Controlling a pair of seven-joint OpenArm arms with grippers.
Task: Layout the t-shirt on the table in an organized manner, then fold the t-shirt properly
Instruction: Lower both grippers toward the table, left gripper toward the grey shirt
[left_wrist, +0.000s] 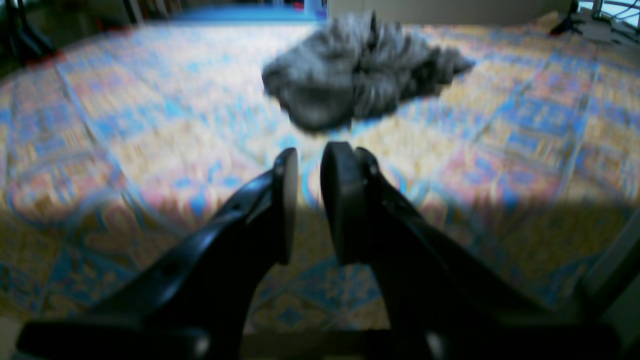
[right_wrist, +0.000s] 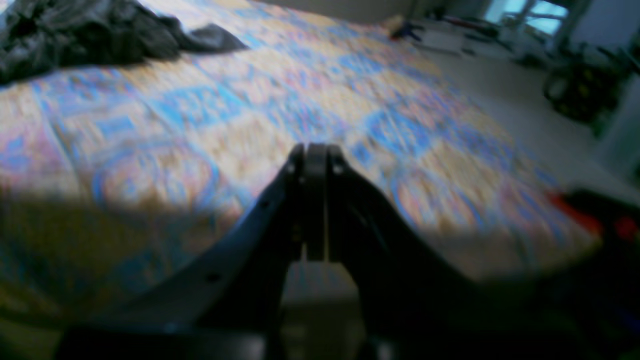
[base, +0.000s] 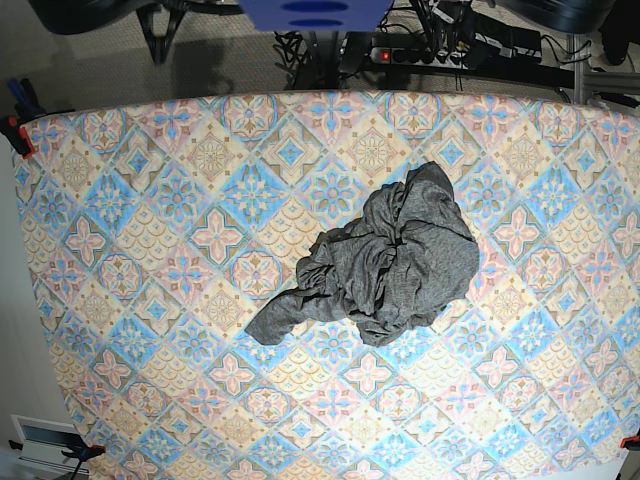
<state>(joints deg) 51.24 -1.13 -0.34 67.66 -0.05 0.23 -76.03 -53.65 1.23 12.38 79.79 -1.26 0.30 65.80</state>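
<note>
Seen from the base view, the table (base: 120, 250) spreads wide under a cloth of pastel diamond medallions in blue, pink, cream and orange, flat and matte, with faint fold creases. Left side of the cloth is bare; a red clamp (base: 13, 133) grips the far left edge. Right of centre lies the t-shirt (base: 385, 265), dark heather-grey soft knit, bunched in a crumpled heap with deep rumpled folds. One narrow tongue of fabric trails down-left from the heap, flat on the cloth. A rounded lobe sticks up at the heap's upper right. No print seen; neckline and sleeves not identifiable in the wad.

Right wrist view, blurred: right gripper (right_wrist: 316, 200) is black, smooth, hard plastic, jaws clenched pad to pad with nothing between them, above bare cloth. The shirt sits at the upper left of that view, well apart from the fingertips.

Left wrist view, also blurred: left gripper (left_wrist: 309, 200) has black curved fingers with flat oval pads (left_wrist: 345, 200), jaws slightly parted, narrow gap, nothing held. The shirt lies ahead of the tips, well away and not touching.
</note>
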